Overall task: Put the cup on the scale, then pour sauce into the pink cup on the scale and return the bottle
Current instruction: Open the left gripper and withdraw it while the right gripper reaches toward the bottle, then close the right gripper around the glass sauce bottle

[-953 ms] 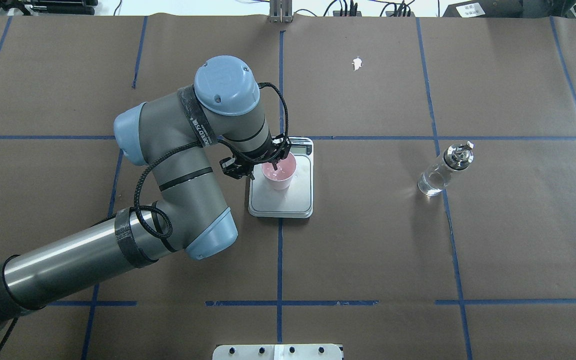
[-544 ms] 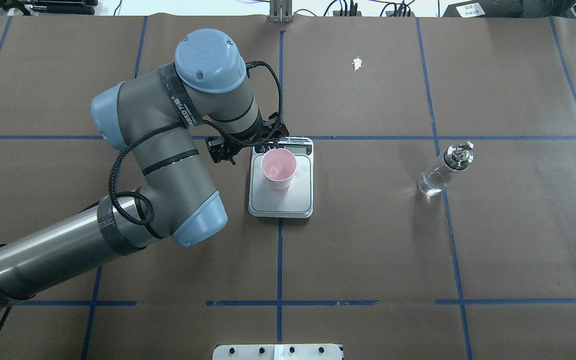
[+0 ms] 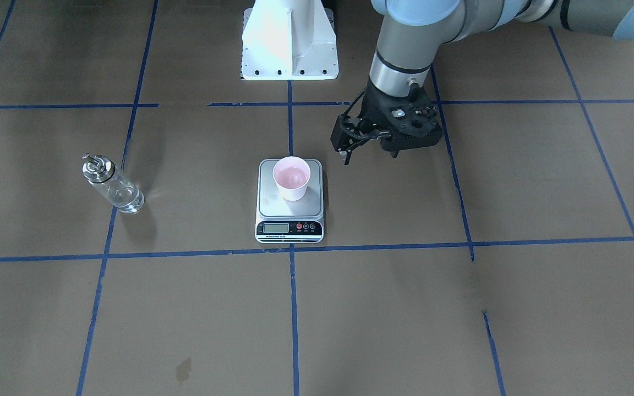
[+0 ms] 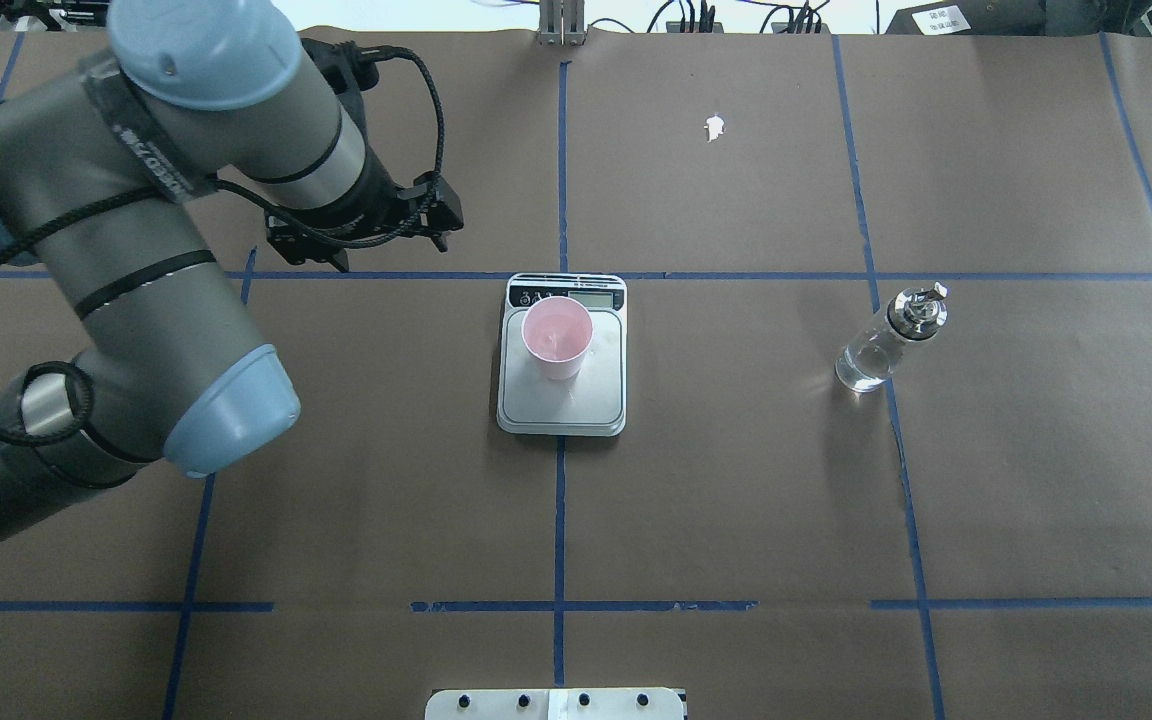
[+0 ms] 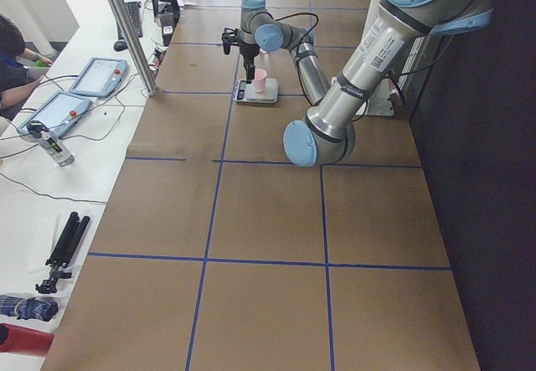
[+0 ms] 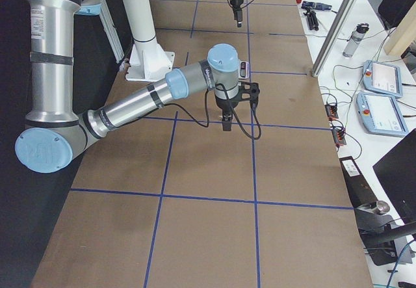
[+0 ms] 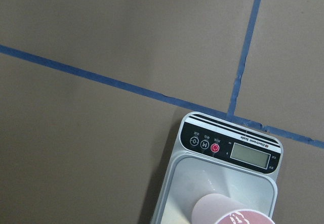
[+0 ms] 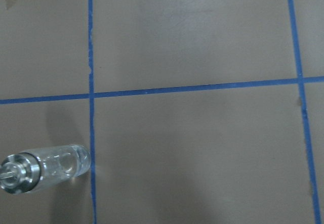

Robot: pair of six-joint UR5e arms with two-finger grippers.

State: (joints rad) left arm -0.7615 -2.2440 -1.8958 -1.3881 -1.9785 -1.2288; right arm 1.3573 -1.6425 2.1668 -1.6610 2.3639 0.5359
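The pink cup (image 4: 557, 335) stands upright on the steel platform of the scale (image 4: 561, 400), close to its display strip; it also shows in the front view as cup (image 3: 291, 179) on scale (image 3: 273, 204). My left gripper (image 3: 345, 151) hangs open and empty above the table, off to the robot's left of the scale and apart from the cup; overhead it is the left gripper (image 4: 441, 225). The glass bottle (image 4: 876, 350) with its silver cap stands alone far to the right, its clear sauce barely visible. My right gripper (image 6: 226, 119) shows only in the right side view, open and empty.
Brown paper with blue tape lines covers the table. A white robot mount (image 3: 289, 38) sits at the robot's edge. A small white scrap (image 4: 714, 127) lies at the far side. A desk with tablets (image 5: 84, 78) and a person (image 5: 12, 61) flank the table.
My left gripper let go of the cup's rim, rose and swung away to the left. The cup stays on the scale. The bottle has not moved.
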